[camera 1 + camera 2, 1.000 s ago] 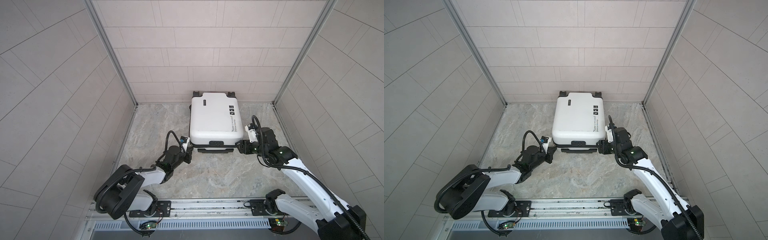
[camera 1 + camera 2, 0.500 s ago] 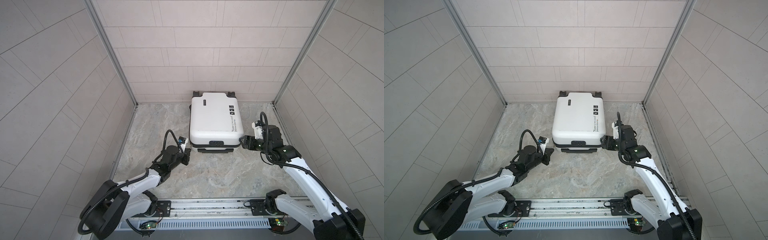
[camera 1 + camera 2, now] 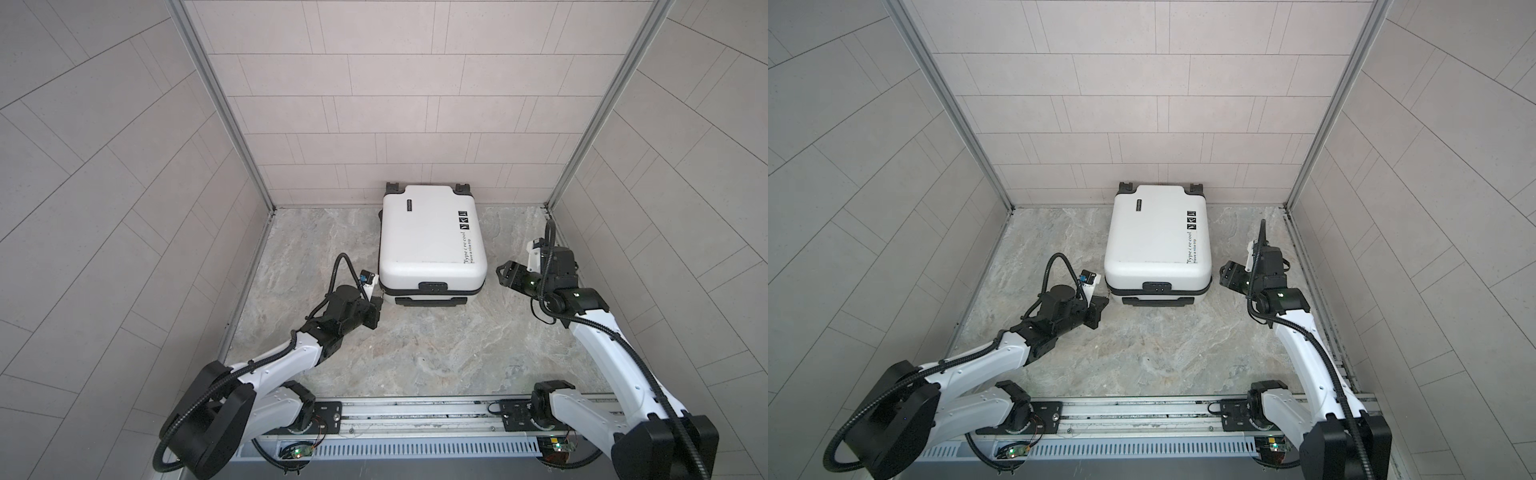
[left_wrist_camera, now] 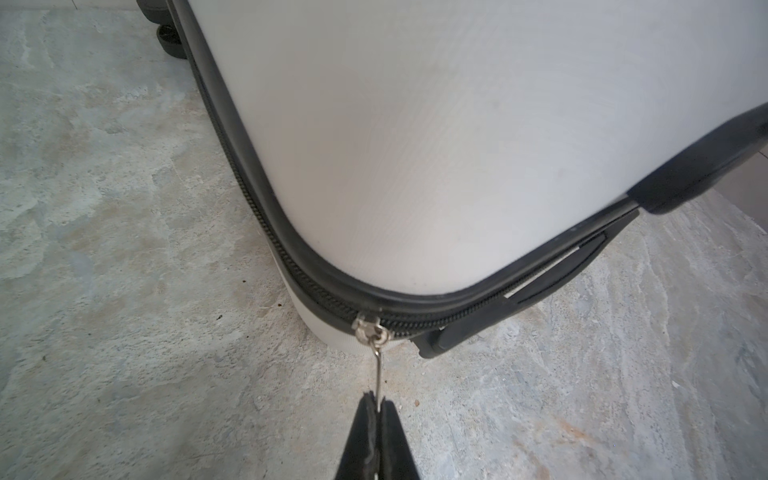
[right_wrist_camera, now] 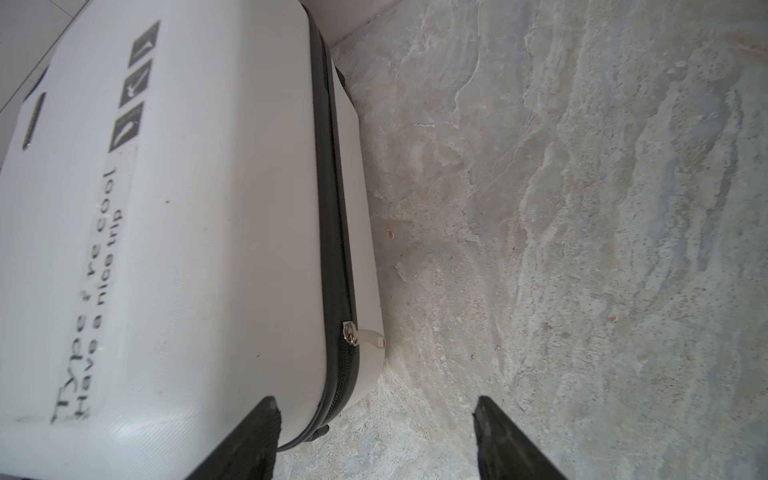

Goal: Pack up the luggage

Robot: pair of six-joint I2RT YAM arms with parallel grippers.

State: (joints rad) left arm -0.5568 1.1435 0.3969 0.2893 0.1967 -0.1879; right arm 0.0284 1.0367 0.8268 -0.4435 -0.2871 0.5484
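The right gripper (image 3: pixel 502 275), jaws apart, has backed off the small white hard-shell suitcase (image 3: pixel 432 241). The left gripper (image 4: pixel 376 409) stays clamped on its metal zipper pull (image 4: pixel 377 374), so zipping likely continues.

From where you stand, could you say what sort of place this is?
Probably a robot test cell: tiled walls, a stone-look floor, a metal rail carrying the left arm and right arm.

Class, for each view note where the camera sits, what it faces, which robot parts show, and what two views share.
Top views: high above the base, facing down at the luggage; both arms show.
Left wrist: behind the left pincer, shut on the zipper pull at a luggage corner.
Right wrist: behind the open right pincer, facing the luggage's side.
Shared: zipper band, both wrist views.
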